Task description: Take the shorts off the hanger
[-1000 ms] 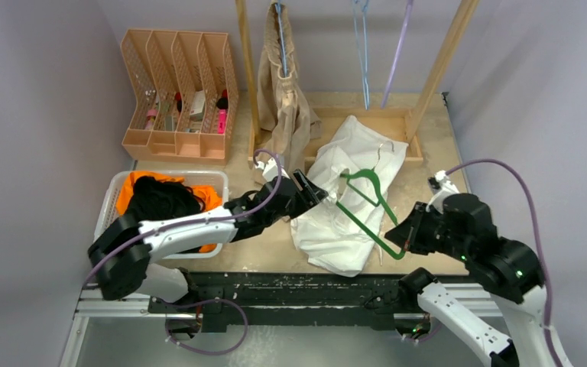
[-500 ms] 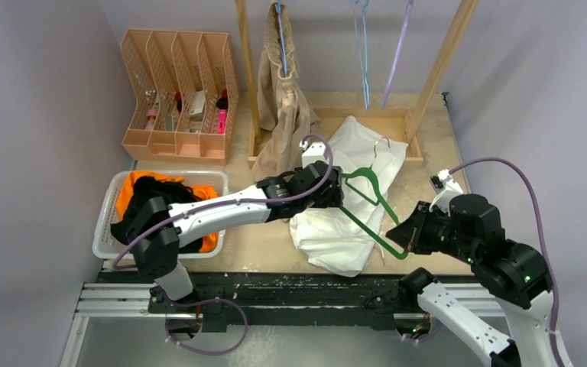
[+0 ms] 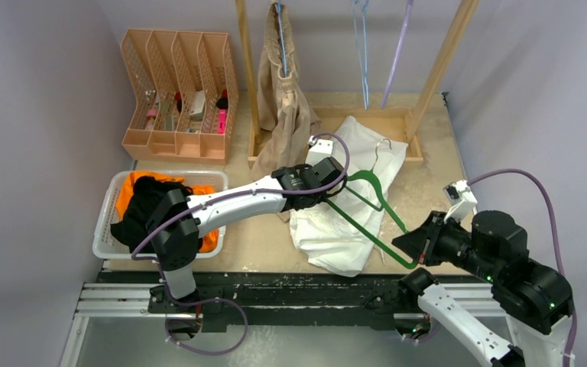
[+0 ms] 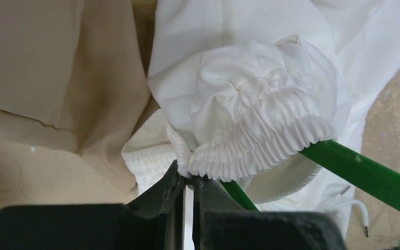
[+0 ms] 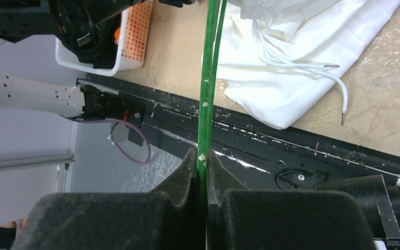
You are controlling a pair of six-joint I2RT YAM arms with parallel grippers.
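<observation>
The white shorts [image 3: 344, 206] at the centre of the top view are plain white, their drawstrings white with silvery tips; the hanger [image 3: 367, 200] threaded through them is bright green; the beige shorts [image 3: 284, 107] at twelve o'clock are plain tan; at nine o'clock the orange shorts [image 3: 126, 189] are vivid orange and the black shorts [image 3: 141, 210] solid black, inside a white basket [image 3: 210, 177]; the file rack [image 3: 176, 92] at eleven o'clock is peach; the left gripper [image 4: 189, 179] and right gripper [image 5: 202, 156] are matt black; the table [image 3: 252, 245] is speckled sandy brown.
</observation>
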